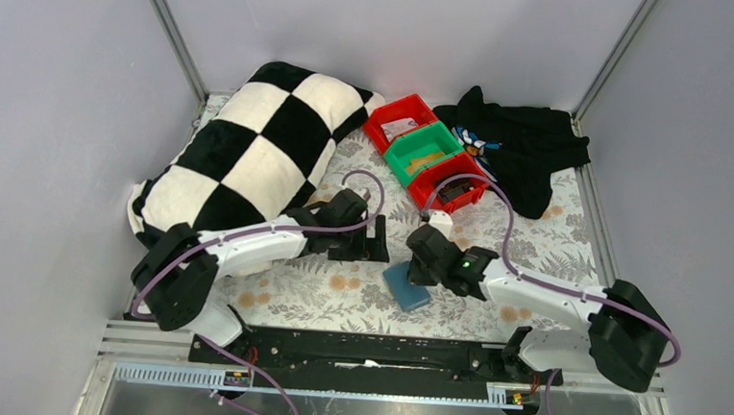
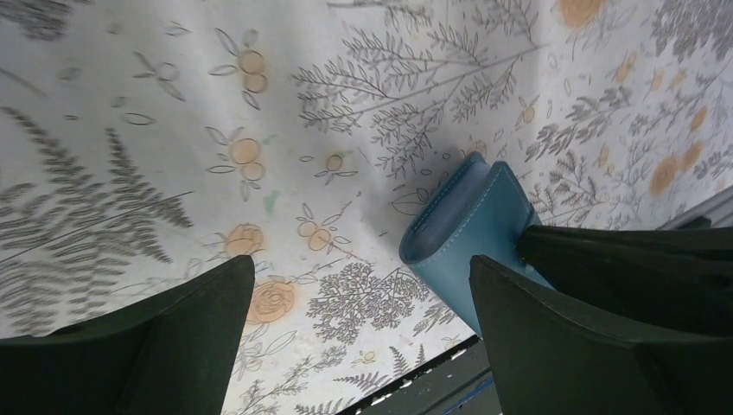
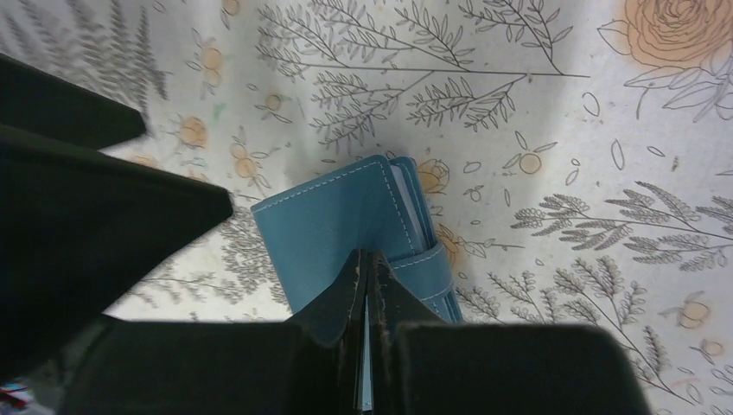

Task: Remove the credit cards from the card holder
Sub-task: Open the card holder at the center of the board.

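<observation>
One closed teal card holder [image 1: 404,289] lies on the floral tabletop [image 1: 338,297]; right pincer [image 3: 367,259] pinches its edge, fingers together; beyond, left pincer [image 2: 361,268] gapes empty. Likely light, floppy, slick: pin one panel, peel the other.

Top external: looks down from high above and behind the arm bases [image 1: 180,292], taking in the whole bench [image 1: 338,297] from afar. Left wrist: sits low and near, faces steeply down at the bench between the fingers of the left gripper [image 2: 361,264]. Right wrist: hangs nearer, faces almost straight down past the right gripper [image 3: 370,257]. Shared by all three: the card holder [image 1: 404,289] and floral print [image 3: 484,78].
</observation>
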{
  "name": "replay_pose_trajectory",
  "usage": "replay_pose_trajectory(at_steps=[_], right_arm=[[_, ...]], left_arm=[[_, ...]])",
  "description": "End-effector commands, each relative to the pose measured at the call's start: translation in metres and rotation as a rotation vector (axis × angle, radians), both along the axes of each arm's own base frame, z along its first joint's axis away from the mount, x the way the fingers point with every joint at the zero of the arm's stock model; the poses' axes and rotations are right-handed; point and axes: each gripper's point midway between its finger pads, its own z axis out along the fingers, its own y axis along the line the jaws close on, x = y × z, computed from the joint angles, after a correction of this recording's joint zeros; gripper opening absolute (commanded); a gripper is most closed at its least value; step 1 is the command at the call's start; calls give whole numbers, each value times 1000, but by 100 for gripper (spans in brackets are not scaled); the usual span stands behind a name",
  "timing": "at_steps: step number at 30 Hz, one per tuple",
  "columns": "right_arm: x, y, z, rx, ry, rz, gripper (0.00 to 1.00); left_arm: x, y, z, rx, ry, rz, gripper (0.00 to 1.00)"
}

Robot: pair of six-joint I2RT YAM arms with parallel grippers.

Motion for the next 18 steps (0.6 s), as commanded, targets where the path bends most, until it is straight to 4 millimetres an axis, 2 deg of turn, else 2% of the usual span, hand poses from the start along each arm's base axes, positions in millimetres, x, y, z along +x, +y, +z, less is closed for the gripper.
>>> replay_pose_trajectory(at_steps=[1,4,10,14,18], right_arm=[[13,21,22,244,3,-22,0],[24,28,22,273,16,-36,0],[30,43,16,320,50,-41,0],[31,40,15,316,51,-50,0],[34,21,20,305,36,-76,0]], left_arm=[[-7,-29,2,-95,38,-71,99],[-1,-22,-4,-59,33,-11,97],[4,-17,3,-55,5,30,88],[-2,-17,-4,-62,32,22,86],[-8,-21,-5,-87,47,-5,86]])
